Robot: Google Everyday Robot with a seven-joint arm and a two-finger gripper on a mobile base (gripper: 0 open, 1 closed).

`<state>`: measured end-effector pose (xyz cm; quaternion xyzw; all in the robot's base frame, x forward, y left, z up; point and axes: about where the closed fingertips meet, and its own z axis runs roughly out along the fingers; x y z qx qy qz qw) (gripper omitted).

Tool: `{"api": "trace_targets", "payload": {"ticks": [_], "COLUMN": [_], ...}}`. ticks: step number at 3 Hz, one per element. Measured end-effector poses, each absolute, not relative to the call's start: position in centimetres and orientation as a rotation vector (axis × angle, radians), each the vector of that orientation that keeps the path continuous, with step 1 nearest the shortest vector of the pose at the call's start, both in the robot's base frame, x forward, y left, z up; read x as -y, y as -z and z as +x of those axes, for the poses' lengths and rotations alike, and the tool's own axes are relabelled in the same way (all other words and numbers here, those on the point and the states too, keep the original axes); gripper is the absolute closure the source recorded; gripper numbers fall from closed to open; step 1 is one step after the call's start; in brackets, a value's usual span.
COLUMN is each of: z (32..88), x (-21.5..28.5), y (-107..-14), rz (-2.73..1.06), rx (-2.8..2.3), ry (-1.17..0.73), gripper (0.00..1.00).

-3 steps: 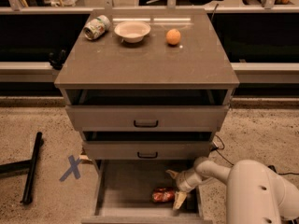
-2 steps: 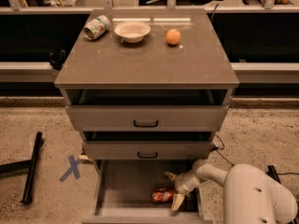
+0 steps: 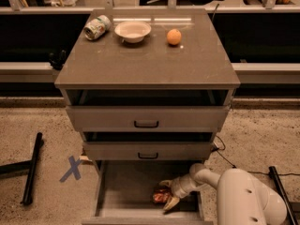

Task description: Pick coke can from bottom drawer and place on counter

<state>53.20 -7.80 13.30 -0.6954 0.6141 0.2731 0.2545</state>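
The coke can [image 3: 160, 197], red with a silver end, lies on its side on the floor of the open bottom drawer [image 3: 123, 191], right of the middle. My gripper [image 3: 168, 193] reaches down into the drawer from the right. Its pale fingers [image 3: 164, 183] are spread, one behind and one in front of the can's right end. The gripper is open and the can rests on the drawer floor. The counter [image 3: 145, 57] is the cabinet's grey-brown top, well above.
On the counter's far part stand a green-and-white can [image 3: 97, 27] on its side, a white bowl [image 3: 133, 31] and an orange [image 3: 174, 36]. The two upper drawers [image 3: 146, 118] are slightly open above the gripper. A blue tape cross [image 3: 72, 168] and a black bar [image 3: 32, 173] lie on the floor at left.
My arm's white body has shifted a little to the left toward the drawer. The gripper has moved down and left over the can, and the can has not moved.
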Motion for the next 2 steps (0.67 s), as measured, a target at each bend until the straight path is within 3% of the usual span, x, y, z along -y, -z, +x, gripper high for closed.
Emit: {"api": "trace_targets", "payload": {"ticks": [2], "z": [52.9], "x": [7.5], "y": [-14.3], "rz": [-1.848], "rx": [-1.62], "ry": [-0.781], "gripper": [0.72]}}
